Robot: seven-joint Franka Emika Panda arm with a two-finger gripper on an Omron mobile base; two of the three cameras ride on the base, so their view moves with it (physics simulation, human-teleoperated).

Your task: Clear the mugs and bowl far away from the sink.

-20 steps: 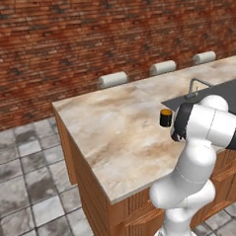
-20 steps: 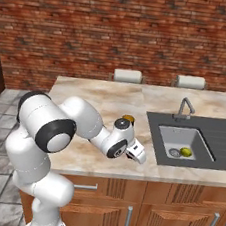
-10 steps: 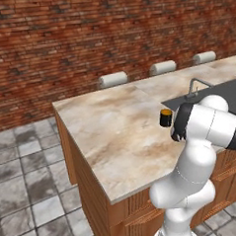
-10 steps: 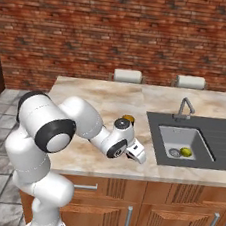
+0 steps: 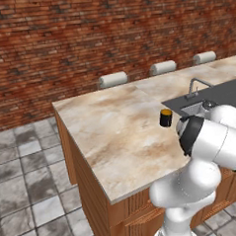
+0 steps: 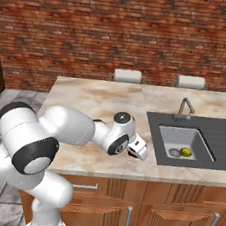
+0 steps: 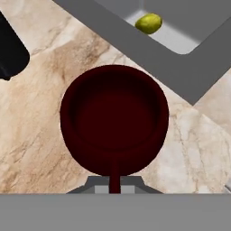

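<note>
The dark red mug point(image 7: 115, 122) stands on the marble counter, close to the sink's surround, with its handle point(image 7: 115, 177) pointing at my hand. My gripper point(image 7: 115, 185) is shut on that handle, a fingertip pressed to each side. In the right base view the gripper point(image 6: 139, 151) hangs low over the counter's front, just left of the sink point(image 6: 189, 144). The black mug point(image 5: 165, 118) with its yellow-orange inside stands upright a little further back, and its side point(image 7: 11, 54) shows at the hand view's upper left. The bowl is out of view.
A small yellow-green round thing point(image 6: 185, 152) lies in the basin near the drain. The thin metal tap point(image 6: 185, 107) rises behind the basin. Marble counter point(image 5: 110, 125) stretches wide to the left of the mugs. Three stool tops stand along the far edge.
</note>
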